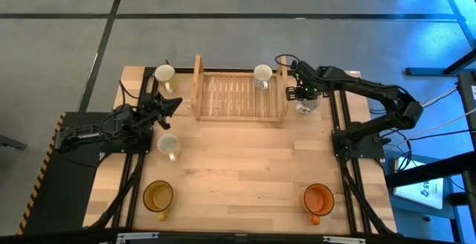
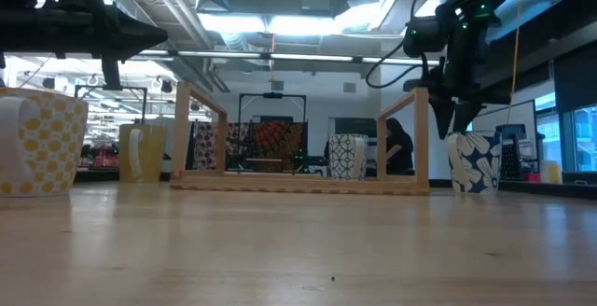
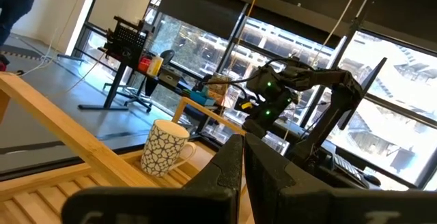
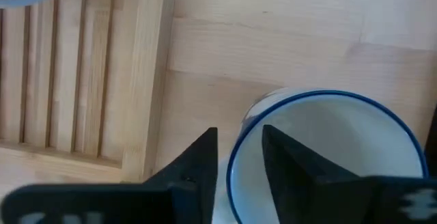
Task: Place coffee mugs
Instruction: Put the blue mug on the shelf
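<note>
My right tool straddles the rim of a blue-patterned mug just right of the wooden rack, fingers parted, not yet clenched. My left tool waits clenched at the rack's left side.

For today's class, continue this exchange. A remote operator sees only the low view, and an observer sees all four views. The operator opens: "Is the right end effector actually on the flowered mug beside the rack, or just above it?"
Observer: The right end effector straddles the rim of the blue-rimmed mug, with one finger inside and one outside. A gap still shows, so it is not clamped.
Operator: How many mugs are in the rack?
Observer: One. The patterned mug stands at the far right corner of the rack.
Operator: Are there any mugs I can't see?
Observer: Yes. An amber mug and an orange mug stand near the table's front edge.
</note>
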